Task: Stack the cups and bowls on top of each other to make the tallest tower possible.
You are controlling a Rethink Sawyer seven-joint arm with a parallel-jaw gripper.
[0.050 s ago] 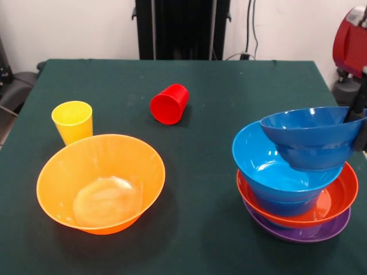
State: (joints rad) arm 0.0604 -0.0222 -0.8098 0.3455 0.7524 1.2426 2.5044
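1. Front view gives you the tower [295, 189] as your landmark, standing on the green desk [200, 114] toward the right edge of the picture.
2. You see its lowest piece is the shallow purple bowl [298, 232], with the red-orange bowl [338, 197] nested in it and a bright blue bowl [258, 160] sitting inside that.
3. You will find a darker blue bowl [312, 137] topmost, tilted, its lower side held in the air above the bright blue bowl and its rim raised toward the right.
4. You can make out the claw [358, 123] at the right rim of that tilted bowl, a dark part touching the rim; it is clamped on the rim, though most of it is cut off by the picture's edge.
5. Above the claw you see the arm's red housing [351, 40].
6. Left of the tower, well apart from it, you have the huge orange bowl [100, 183], upright.
7. Just beyond the orange bowl, further left of the tower, the yellow cup [73, 121] stands upright.
8. Up and left of the tower, the red cup [170, 103] lies on its side, its mouth turned toward the camera.
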